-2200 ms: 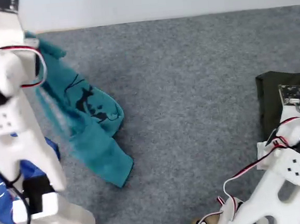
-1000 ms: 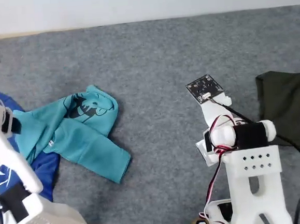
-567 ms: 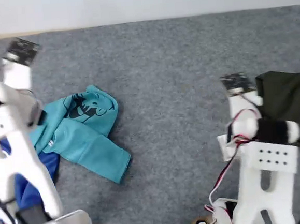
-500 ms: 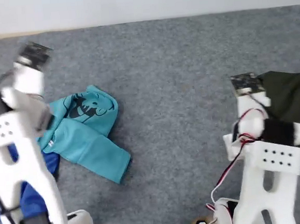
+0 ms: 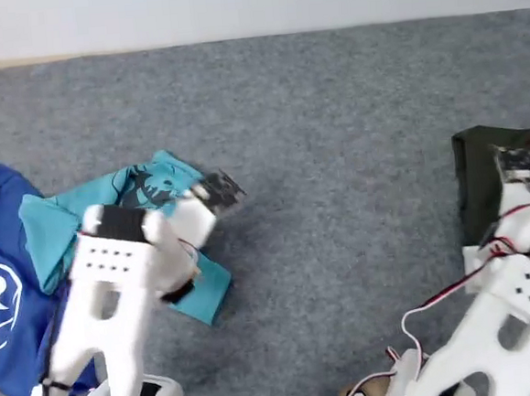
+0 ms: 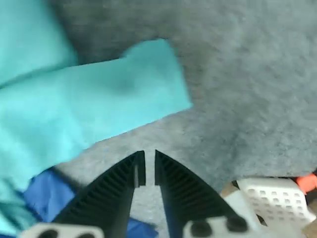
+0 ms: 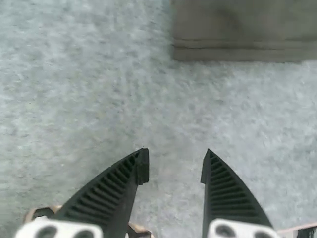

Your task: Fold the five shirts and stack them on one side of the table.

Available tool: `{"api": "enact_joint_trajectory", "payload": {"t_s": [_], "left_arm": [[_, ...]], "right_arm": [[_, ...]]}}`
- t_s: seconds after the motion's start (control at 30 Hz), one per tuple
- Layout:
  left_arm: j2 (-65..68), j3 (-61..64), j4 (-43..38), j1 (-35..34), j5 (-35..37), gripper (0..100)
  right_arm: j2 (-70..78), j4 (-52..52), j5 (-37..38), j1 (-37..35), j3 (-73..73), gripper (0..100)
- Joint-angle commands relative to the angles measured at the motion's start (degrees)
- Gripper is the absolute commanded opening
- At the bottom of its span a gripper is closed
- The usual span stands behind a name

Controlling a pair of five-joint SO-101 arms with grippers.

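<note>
Left jaws hang clenched, empty, above the crumpled teal shirt (image 5: 69, 212) lying across the blue shirt (image 5: 2, 301) at the table's (image 5: 335, 156) left; a deep pinch may snag both. Right jaws gape, empty.

Grey carpet-like table top (image 5: 334, 137). Crumpled teal cotton shirt (image 5: 51, 224) overlaps blue printed shirt (image 5: 2, 301). Dark olive shirt (image 5: 479, 172), seemingly folded, lies well apart.

Bright, even, diffuse light. A soft dark shadow falls on the grey carpet (image 6: 247, 74) just beside the teal shirt (image 6: 74, 109), along its raised sleeve edge.
</note>
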Motion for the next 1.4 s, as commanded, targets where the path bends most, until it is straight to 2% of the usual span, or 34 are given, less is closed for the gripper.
{"api": "enact_joint_trajectory", "payload": {"t_s": [0.0, 0.2, 0.37, 0.47, 0.9, 1.37], "left_arm": [[-1.8, 3.3, -2.9, 3.9, -0.3, 4], [-1.8, 11.1, -8.6, 6.4, -0.3, 5], [-1.8, 15.8, -13.6, 6.1, -0.2, 11], [-1.8, 17.2, -16.7, 6.3, 2.2, 13], [-1.8, 18.9, -21.3, 6.5, 3.9, 16], [-1.8, 27.2, -31.3, 6.4, 3.9, 16]], "right_arm": [[0.2, -0.8, 2.7, 4.4, -0.3, 18.6], [0.1, -0.7, 7.2, 10.7, -0.3, 18.6], [-0.3, -0.1, 9.9, 14.4, -0.3, 18.6], [-0.3, -0.1, 10.8, 15.9, -0.3, 18.6], [-0.3, -0.1, 11.2, 15.8, -0.3, 18.6], [-0.3, -0.1, 11.2, 15.8, -0.3, 18.6]]}}
